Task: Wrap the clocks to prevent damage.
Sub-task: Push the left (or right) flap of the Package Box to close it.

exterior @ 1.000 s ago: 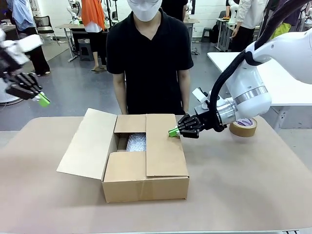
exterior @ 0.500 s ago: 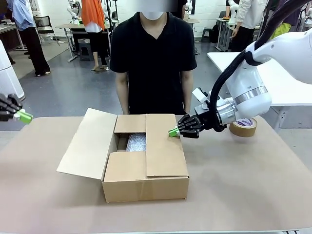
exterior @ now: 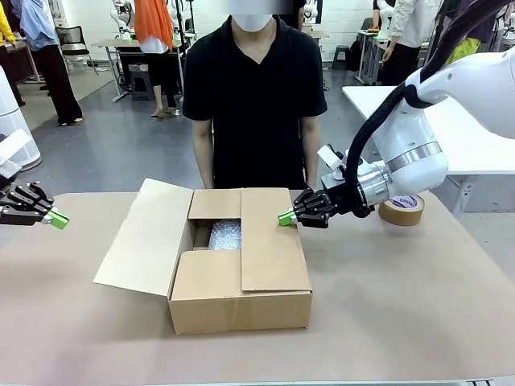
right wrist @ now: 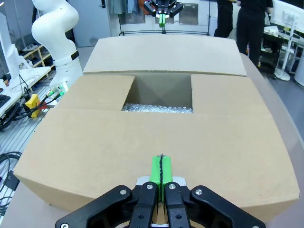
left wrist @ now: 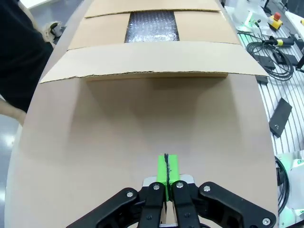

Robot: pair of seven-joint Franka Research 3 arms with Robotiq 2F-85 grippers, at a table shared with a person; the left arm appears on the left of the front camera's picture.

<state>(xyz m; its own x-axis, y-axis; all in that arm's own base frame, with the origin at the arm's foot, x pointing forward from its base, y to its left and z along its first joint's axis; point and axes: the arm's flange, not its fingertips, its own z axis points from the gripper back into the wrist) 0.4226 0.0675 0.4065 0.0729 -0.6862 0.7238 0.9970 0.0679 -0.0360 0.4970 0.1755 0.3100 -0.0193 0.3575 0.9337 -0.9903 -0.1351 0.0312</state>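
A cardboard box (exterior: 241, 265) stands mid-table with its right and end flaps folded in and its left flap (exterior: 145, 237) splayed outward. Bubble wrap (exterior: 225, 234) shows through the gap, also seen as bubble wrap (right wrist: 156, 108) and bubble wrap (left wrist: 152, 26) from the wrists; the clocks are hidden. My right gripper (exterior: 285, 217) is shut, its green tips resting at the right edge of the folded right flap (right wrist: 156, 142). My left gripper (exterior: 58, 219) is shut and empty, low over the table's left edge, pointing at the box; its pads (left wrist: 166, 167) are pressed together.
A roll of brown tape (exterior: 401, 209) lies on the table behind my right arm. A person in a black shirt (exterior: 253, 96) stands at the far side, hands behind the box. The brown tabletop (exterior: 402, 305) spreads around the box.
My left gripper has come down from high at the far left to just above the table's left edge. The right gripper and box have not moved.
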